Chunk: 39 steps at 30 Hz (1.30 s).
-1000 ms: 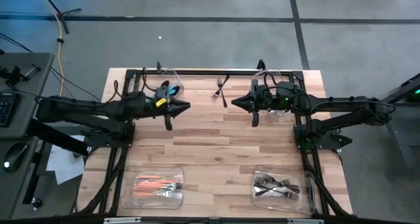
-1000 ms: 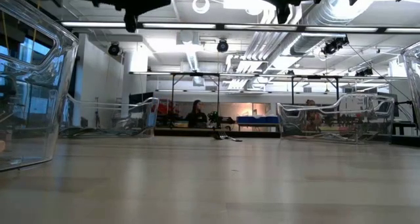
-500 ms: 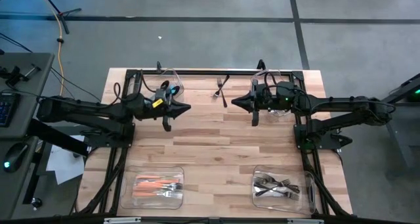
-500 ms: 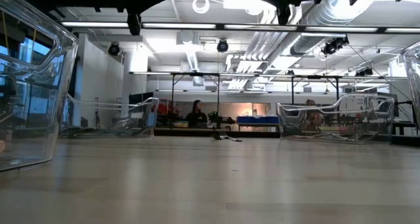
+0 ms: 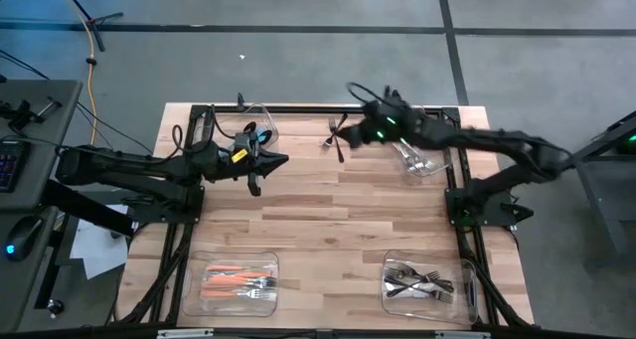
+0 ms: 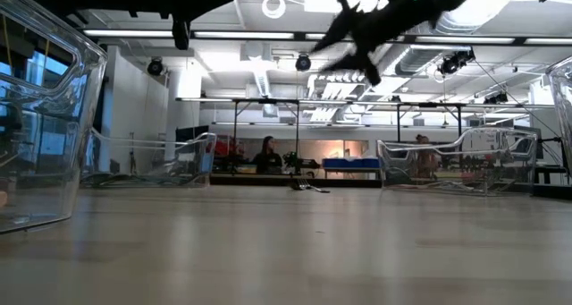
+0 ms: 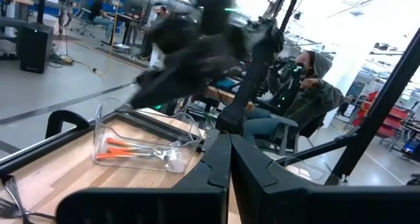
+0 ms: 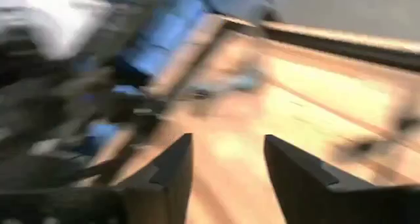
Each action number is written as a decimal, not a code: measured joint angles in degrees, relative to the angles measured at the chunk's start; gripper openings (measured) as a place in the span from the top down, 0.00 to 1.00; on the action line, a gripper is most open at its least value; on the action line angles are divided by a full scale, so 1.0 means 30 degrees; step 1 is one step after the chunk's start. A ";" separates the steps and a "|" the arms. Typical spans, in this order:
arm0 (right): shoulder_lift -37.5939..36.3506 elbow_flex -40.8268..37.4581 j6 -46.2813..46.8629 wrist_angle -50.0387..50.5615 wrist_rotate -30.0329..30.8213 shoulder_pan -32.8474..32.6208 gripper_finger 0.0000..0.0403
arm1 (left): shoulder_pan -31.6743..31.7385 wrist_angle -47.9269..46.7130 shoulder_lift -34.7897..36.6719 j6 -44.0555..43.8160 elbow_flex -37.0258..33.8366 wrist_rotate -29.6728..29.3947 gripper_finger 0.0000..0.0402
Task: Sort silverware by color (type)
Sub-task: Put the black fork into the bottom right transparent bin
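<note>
At the far edge of the tabletop (image 5: 328, 220), near the middle, two dark pieces of silverware (image 5: 335, 133) are lying loose on the wood, one crossing the other. The right tool (image 5: 350, 138) is hanging just beside them, apart from them as far as I can see, fingers (image 8: 174, 168) parted w/ bare wood showing between them & nothing held. That arm is showing blurred in the high view, reaching in from the right side.

The left tool (image 5: 255, 186) is hanging above the wood on the left half, well apart from the loose pair; its fingers (image 7: 216, 165) are pressed together w/ nothing between them.

Four clear bins are sitting near the corners. The near-left bin (image 5: 238, 284) is holding the orange-handled silverware (image 5: 234, 277) plus a couple of forks w/ silver tines. The near-right bin (image 5: 427, 284) is holding the dark metal pieces (image 5: 417, 277) in a loose heap. The far-left bin (image 5: 260, 130) is partly hidden behind the left arm; something teal (image 5: 262, 137) is showing in it, can't tell what exactly. The far-right bin (image 5: 422, 158) is holding a few pale pieces, too small to sort by type.

Beyond the tabletop, in the low view, a person (image 6: 266, 153) is sitting far back in the room. In the left wrist view, a person in a hood (image 7: 308, 86) is sitting in a chair.
</note>
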<state>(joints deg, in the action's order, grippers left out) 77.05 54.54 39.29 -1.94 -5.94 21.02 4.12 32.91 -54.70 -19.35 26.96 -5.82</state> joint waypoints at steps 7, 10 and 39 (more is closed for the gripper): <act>0.7145 0.7235 0.1173 0.7843 -0.0702 0.2841 0.44 | 0.0000 0.0009 0.0000 0.0007 0.0000 0.0000 1.00; 0.9912 0.9926 0.0749 1.0339 -0.0755 0.3400 0.44 | 0.0000 0.0014 0.0000 0.0001 0.0000 0.0000 1.00; 1.8500 1.7188 0.4454 1.6374 -0.0682 0.2465 0.69 | 0.0000 -0.0009 0.0000 0.0648 0.0000 0.0423 1.00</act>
<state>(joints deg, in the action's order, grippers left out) 132.55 106.10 52.65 47.18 -7.99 28.42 4.12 32.88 -54.70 -17.41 26.96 -4.56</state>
